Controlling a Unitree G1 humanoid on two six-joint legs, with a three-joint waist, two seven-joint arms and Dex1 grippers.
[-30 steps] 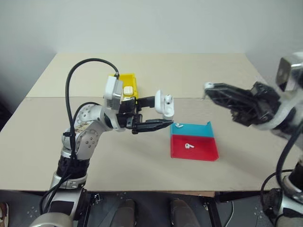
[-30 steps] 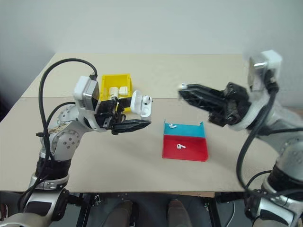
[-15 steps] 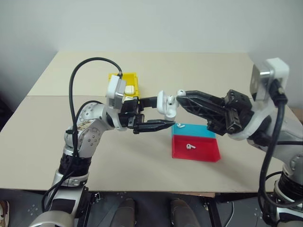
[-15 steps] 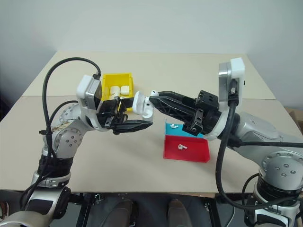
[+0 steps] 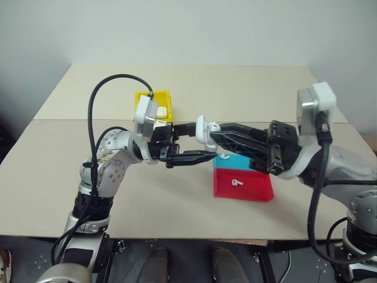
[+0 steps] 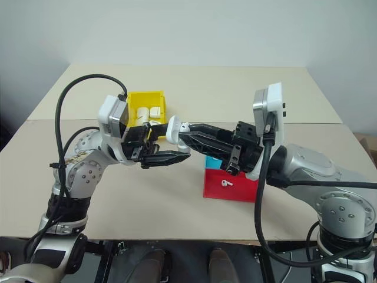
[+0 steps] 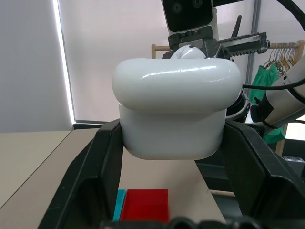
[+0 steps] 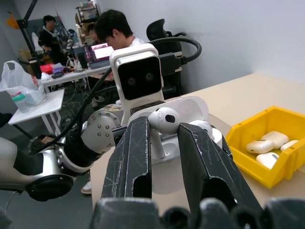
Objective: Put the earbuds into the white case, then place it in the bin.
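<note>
Step in hand: seating an earbud. The left gripper (image 5: 191, 141) is clamped on the white case (image 5: 204, 128), lid open, held above the table. The right gripper (image 8: 164, 131) pinches one earbud (image 8: 162, 119) between its fingertips, directly at the case mouth. Seen from the head, the bin (image 5: 164, 101) lies at ten o'clock from the case. Next, in my judgement: align the stem, press in, release.

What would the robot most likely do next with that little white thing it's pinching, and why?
Probably ease the earbud down into the open white case and let go. The right hand pinches it right at the case's opening, one earbud already seems seated, and the left hand grips the case above the table.
</note>
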